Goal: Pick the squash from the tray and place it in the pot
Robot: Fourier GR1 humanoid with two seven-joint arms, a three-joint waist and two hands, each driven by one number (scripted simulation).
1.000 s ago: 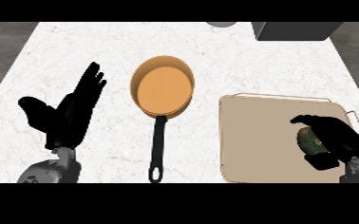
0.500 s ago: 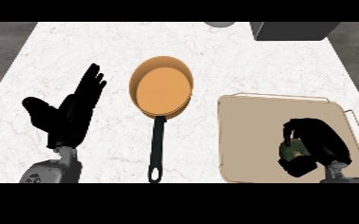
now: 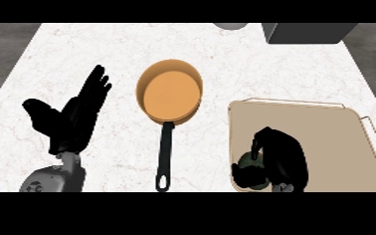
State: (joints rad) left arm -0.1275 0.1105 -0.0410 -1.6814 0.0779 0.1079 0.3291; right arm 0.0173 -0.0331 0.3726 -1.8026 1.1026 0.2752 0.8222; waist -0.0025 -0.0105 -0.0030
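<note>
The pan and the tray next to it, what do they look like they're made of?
The pan looks like metal: a smooth, copper-orange bowl with a matte black handle, perhaps coated or plastic. The tray is a flat, dull beige with a thin raised rim; that could be plastic or light wood, the look leaves it open.

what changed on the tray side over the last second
The right hand has moved left across the tray with the squash, fingers curling round it. The left hand stays open, and the pan has not moved.
</note>
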